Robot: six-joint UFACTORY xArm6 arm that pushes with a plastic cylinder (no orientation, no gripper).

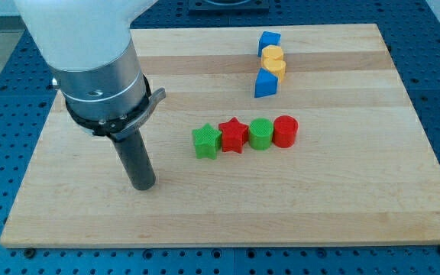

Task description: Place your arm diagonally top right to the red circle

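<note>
Your arm carries no gripper, so nothing opens or closes: it ends in a dark rod whose tip (143,186) rests on the wooden board (373,206) at the view's lower left, touching no block.

Farther up and to the view's right lies a row of four blocks, packed side by side: a green star (205,142) nearest the tip, then a red star (234,135), a green cylinder (260,134), and the red circle (285,131) at the row's right end.

Beyond that, near the view's top edge, four blocks stand stacked in a column: a blue block (264,83), two yellow blocks (273,61), and another blue block (269,40).

To do this well, sweep below the row, around its right end, then stop just above and right of the red circle, clear of the lower blue block.
</note>
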